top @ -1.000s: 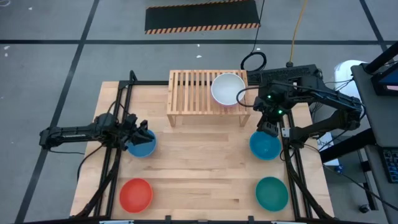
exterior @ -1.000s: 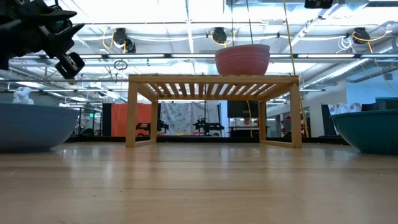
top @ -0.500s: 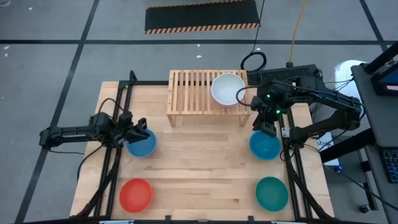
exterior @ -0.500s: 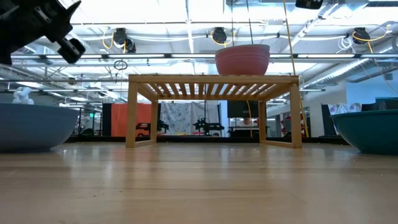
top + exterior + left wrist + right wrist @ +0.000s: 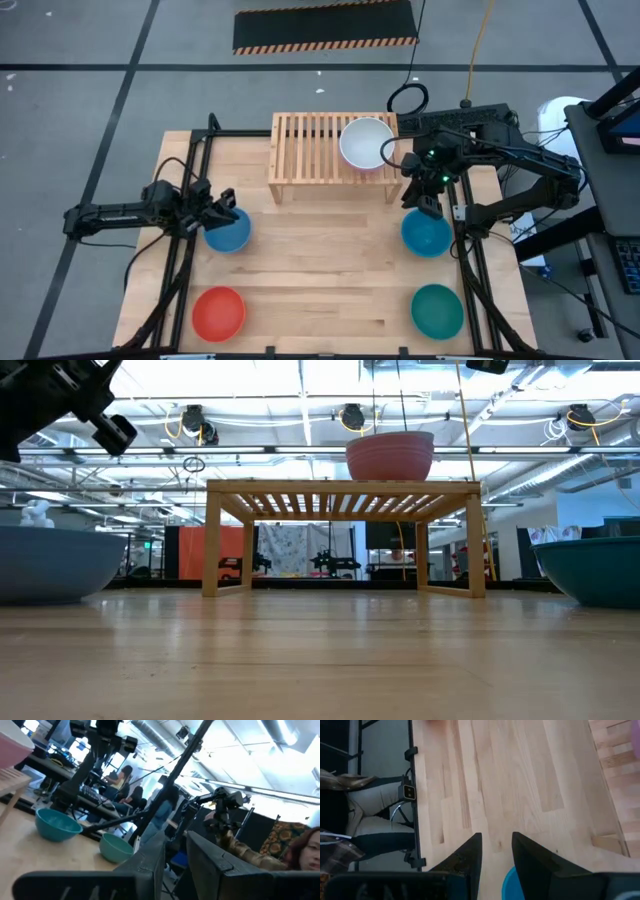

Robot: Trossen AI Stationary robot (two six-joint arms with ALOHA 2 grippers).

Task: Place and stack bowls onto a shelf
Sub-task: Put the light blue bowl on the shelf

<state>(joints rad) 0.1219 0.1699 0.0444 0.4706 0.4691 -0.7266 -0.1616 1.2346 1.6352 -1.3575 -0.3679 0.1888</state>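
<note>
A white bowl (image 5: pixel 367 143) sits nested in a pink bowl (image 5: pixel 390 457) on the right half of the slatted wooden shelf (image 5: pixel 305 148). Four more bowls rest on the tabletop: blue at the left (image 5: pixel 228 234), blue at the right (image 5: pixel 427 236), red near left (image 5: pixel 219 312), teal near right (image 5: pixel 437 310). My left gripper (image 5: pixel 224 203) (image 5: pixel 175 842) hovers over the left blue bowl's far rim, tipped upward, open and empty. My right gripper (image 5: pixel 424 207) (image 5: pixel 496 842) hangs above the right blue bowl's far rim, slanting down, open and empty.
Black frame rails (image 5: pixel 178 270) run along the table's left and right sides. Bare tabletop (image 5: pixel 330 260) lies between the four bowls and in front of the shelf. The shelf's left half (image 5: pixel 300 140) has no bowl on it. People show in the room beyond the table.
My left gripper has risen a little and tipped its fingers upward above the left blue bowl. My right gripper has turned slightly at the wrist above the right blue bowl. No bowl has moved.
</note>
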